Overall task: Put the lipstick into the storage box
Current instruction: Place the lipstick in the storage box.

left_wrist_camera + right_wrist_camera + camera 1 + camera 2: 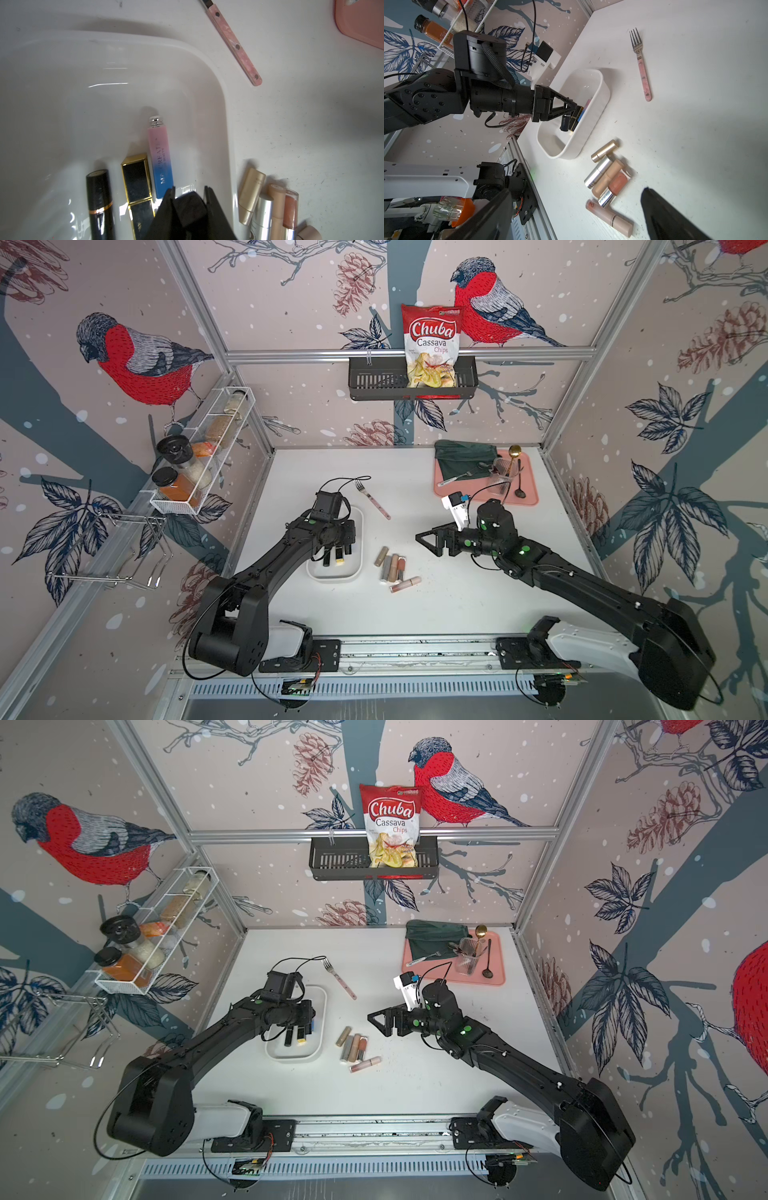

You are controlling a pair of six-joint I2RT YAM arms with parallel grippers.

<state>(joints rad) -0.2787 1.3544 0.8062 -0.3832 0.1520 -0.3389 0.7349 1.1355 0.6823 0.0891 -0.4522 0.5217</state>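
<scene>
The white storage box point(358, 572) point(601, 83) stands left of the table's middle. In it lie a round black lipstick point(98, 203), a black and gold square one point(137, 182) and a pink and blue tube point(161, 158). My left gripper point(190, 190) hangs just inside the box by its right-hand wall. It is shut on a dark, square-ended lipstick point(190, 207). Several loose lipsticks point(391, 566) point(607, 176) lie side by side on the table right of the box, with a pink gloss tube point(405, 584) across their near end. Right of them my right gripper point(432, 545) stands open and empty.
A pink-handled fork point(374, 499) lies behind the box. At the back right a pink tray point(530, 495) holds cutlery, a cup and a green cloth. A black basket point(365, 383) with a chips bag hangs on the back wall. A spice rack point(199, 456) lines the left wall.
</scene>
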